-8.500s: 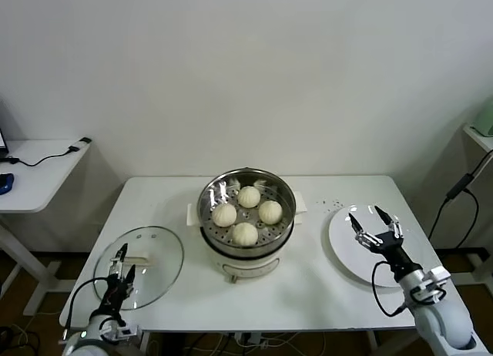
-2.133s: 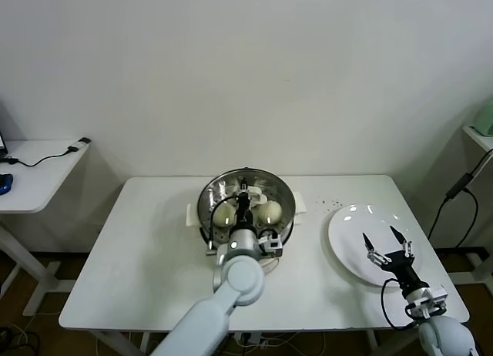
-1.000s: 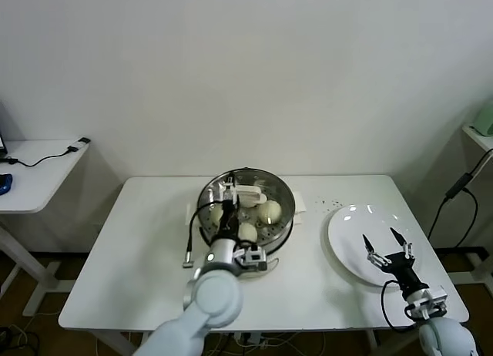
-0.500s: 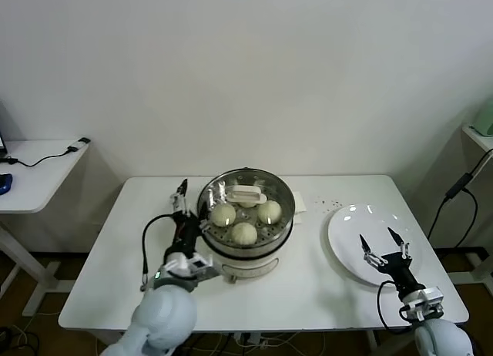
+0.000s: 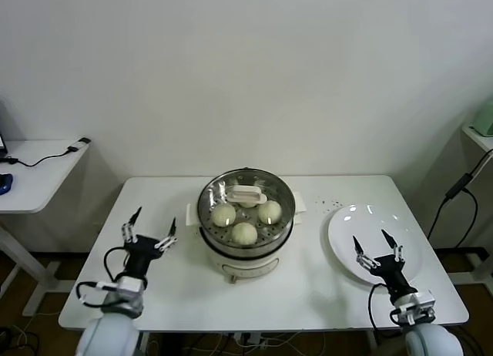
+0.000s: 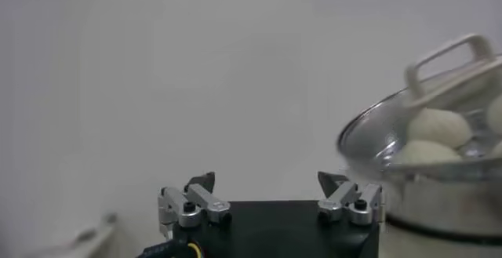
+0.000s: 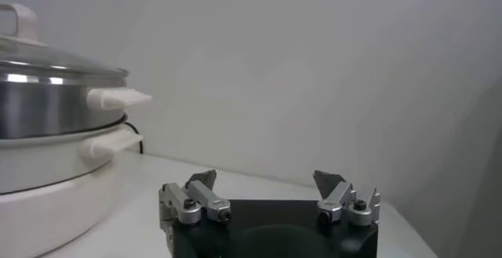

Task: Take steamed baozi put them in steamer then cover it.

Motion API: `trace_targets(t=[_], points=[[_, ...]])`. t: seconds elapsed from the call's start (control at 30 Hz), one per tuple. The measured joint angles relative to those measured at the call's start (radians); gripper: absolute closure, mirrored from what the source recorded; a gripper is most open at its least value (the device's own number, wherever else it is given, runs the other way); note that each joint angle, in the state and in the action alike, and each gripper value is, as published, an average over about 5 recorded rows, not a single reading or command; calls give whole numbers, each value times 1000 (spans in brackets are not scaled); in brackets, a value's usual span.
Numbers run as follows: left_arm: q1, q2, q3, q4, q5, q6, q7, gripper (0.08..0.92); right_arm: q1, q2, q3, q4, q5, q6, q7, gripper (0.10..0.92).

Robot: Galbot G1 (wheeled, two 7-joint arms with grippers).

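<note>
While the lid (image 5: 245,200) is sitting on the steamer (image 5: 246,229) over the buns (image 5: 244,233), I am holding my left gripper (image 5: 149,235) and right gripper (image 5: 376,247) wide open and empty. Glass being heavy, slick and breakable, I am judging its white handle (image 5: 246,194) the safest hold.

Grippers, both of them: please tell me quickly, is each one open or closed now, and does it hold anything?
Left gripper: open, holding nothing, above the table beside the steamer.
Right gripper: open, holding nothing, over the white plate.
</note>
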Motion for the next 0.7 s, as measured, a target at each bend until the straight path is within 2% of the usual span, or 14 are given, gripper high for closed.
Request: trace_targets(t=[0.33, 0.7], points=[[63, -58, -103, 71, -181, -110, 35, 177, -15, 22, 10, 18, 21, -1, 4, 203], [95, -72, -153, 90, -251, -156, 53, 177, -10, 32, 14, 22, 36, -5, 5, 203]])
